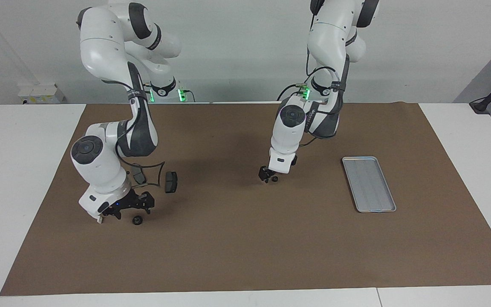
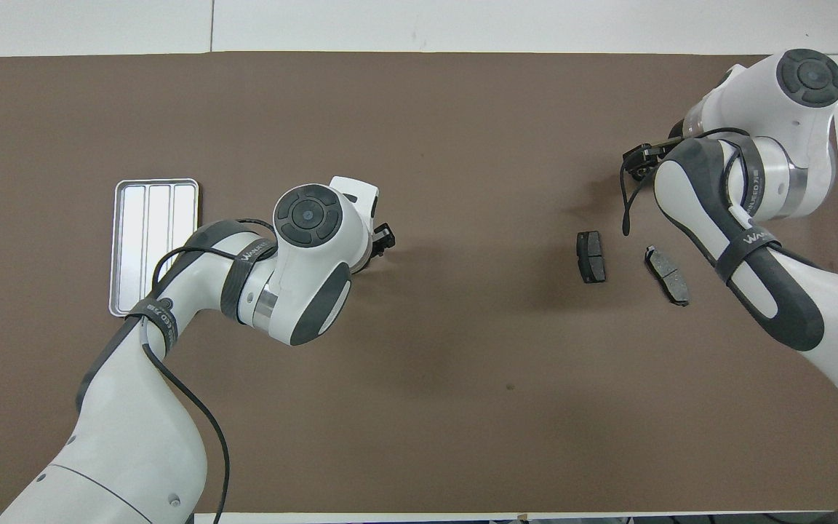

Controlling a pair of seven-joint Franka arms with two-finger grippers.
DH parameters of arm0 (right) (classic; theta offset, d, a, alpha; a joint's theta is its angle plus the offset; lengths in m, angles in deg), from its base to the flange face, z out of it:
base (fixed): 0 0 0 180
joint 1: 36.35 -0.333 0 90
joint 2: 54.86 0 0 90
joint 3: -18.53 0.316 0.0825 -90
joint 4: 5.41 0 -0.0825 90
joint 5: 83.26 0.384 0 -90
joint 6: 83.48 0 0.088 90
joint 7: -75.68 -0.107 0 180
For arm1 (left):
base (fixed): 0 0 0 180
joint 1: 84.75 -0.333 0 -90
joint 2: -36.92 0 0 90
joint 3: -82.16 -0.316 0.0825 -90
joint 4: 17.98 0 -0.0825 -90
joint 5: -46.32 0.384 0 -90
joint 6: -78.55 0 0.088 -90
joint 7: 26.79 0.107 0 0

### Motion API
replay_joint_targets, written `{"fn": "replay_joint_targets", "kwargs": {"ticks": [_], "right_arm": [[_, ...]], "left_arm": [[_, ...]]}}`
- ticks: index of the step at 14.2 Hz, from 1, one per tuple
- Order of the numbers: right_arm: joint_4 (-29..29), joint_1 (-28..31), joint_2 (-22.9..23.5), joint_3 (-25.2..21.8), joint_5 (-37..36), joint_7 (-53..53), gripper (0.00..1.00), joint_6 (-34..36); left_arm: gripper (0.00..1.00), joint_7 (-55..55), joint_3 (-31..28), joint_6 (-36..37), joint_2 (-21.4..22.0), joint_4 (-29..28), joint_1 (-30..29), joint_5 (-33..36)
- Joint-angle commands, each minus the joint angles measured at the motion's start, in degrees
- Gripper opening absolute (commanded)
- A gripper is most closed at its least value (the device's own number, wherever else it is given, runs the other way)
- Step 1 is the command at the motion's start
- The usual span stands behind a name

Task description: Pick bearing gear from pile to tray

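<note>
One black gear half-hidden by left gripper, bracket mostly covered.

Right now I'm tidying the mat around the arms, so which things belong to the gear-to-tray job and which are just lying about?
Job: bearing gear beside the left end effector; second bearing gear beside the right end effector; tray.
Lying about: brake pad; second brake pad; white bracket, mostly hidden by the right arm.

You can read only one marking: pale lettering on the dark grey band of each white robot arm, seemingly "WANKEED", on the left arm's band and the right arm's band. The letters are too small to be certain.
</note>
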Motion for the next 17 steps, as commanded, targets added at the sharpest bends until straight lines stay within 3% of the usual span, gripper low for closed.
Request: {"fn": "replay_joint_targets", "kwargs": {"ticks": [1,8,12,13,15,16,17], "right_arm": [[1.2,0.5,0.4,0.7,-0.9,-0.4,1.00,-2.1],[3.8,0.4,1.0,0.7,-0.9,-4.3,1.00,-4.5],[4.5,0.4,1.0,0.7,-0.9,-4.8,1.00,-4.7],[4.5,0.4,1.0,0.6,-1.0,-4.8,0.94,-4.7],[4.5,0.4,1.0,0.6,-1.4,-4.8,0.77,-4.8],[4.5,0.4,1.0,0.6,-1.6,-4.8,0.63,-4.8],[4.5,0.4,1.0,0.6,-1.6,-4.8,0.43,-4.9]], "left_arm": [[0.56,-0.5,-0.4,-1.6,0.1,-0.8,0.2,0.5],[0.56,-0.5,-0.5,-3.6,-0.2,-1.5,0.2,0.5],[0.50,-0.5,-0.5,-4.1,-0.2,-1.8,0.2,0.5],[0.46,-0.5,-0.4,-4.2,-0.3,-1.8,0.1,0.5],[0.30,-0.5,-0.4,-4.1,-0.3,-1.8,0.1,0.6],[0.27,-0.5,-0.5,-4.0,-0.3,-1.8,0.1,0.5],[0.27,-0.5,-0.5,-3.8,-0.2,-1.8,0.2,0.6]]}}
